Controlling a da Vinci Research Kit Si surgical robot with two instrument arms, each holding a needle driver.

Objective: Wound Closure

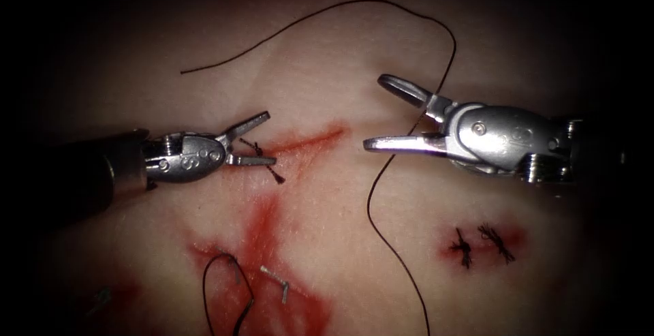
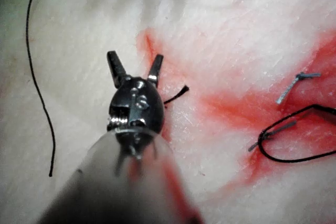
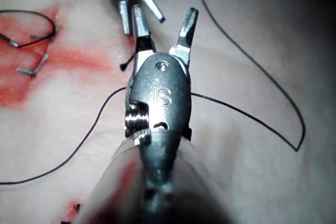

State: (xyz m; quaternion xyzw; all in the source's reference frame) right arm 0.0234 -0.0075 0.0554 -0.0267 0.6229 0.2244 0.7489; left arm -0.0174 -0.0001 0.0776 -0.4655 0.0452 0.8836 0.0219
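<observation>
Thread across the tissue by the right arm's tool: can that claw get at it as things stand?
Probably yes. The right claw is open and holds nothing, and the thread runs right past its jaws with nothing between. The left claw, also open, sits apart.

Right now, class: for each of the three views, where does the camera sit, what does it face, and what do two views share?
Endoscope: above and in front, facing the tissue; left tool and right tool show, both open, holding nothing.
Left wrist: looks along its shaft at its own fingers.
Right wrist: looks along its shaft at its own fingers.
Shared: the thread appears in both endoscope and right wrist views.
</observation>
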